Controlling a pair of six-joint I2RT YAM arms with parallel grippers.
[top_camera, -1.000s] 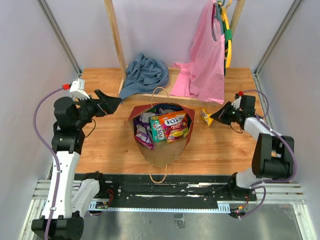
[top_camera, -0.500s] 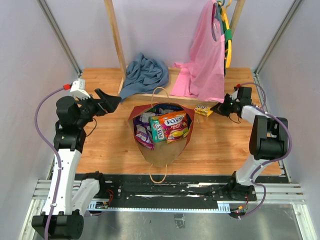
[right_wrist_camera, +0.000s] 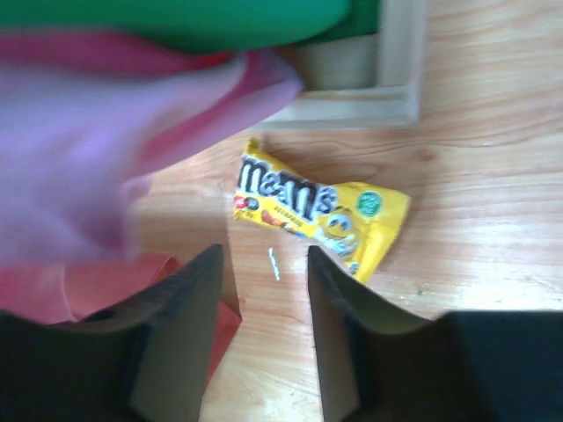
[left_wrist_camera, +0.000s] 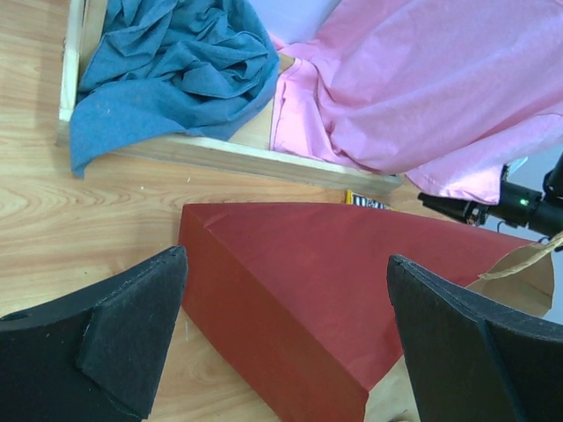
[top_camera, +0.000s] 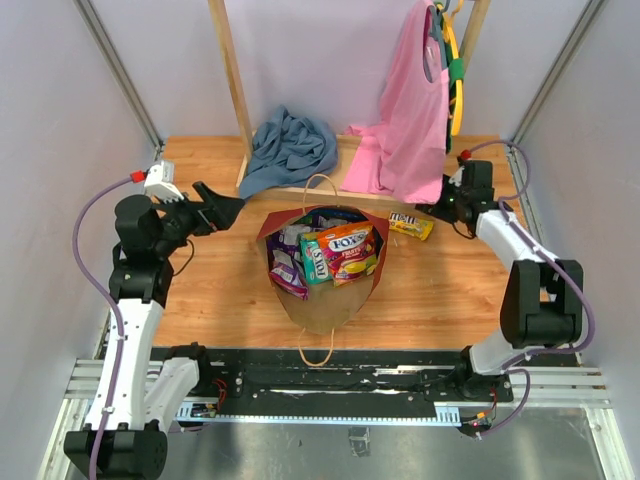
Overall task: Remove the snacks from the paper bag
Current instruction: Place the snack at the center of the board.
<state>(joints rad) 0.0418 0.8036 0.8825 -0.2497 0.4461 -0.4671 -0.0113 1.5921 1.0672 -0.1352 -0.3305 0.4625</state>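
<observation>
Pale lilac walls close in a wooden table point(top_camera: 200, 290), with a timber rack point(top_camera: 232, 90) standing at the back. A pink garment point(top_camera: 415, 120) hangs from the rack on the right, its hem draping onto the base board. The red paper bag point(top_camera: 322, 300) sits in the middle of the table, its mouth open and brown inside, and one twine handle loops toward the rack. A blue-grey cloth point(top_camera: 290, 145) is heaped on the rack's base, behind and to the left of the bag.

The left gripper point(top_camera: 222, 208) hovers just left of the bag's mouth with its jaws spread wide and nothing in them. From its wrist camera the bag's red side fills the gap between the pads. The right gripper point(top_camera: 440, 208) is over by the garment's hem, with its fingers point(right_wrist_camera: 189, 299) parted and empty.

Most snacks are in the bag: an orange Fox's packet point(top_camera: 350, 245), a green one point(top_camera: 314, 262) and a purple one point(top_camera: 287, 268). A yellow M&M's packet point(top_camera: 411, 225) lies flat on the wood right of the bag, just ahead of the right fingertips and not touching them.
</observation>
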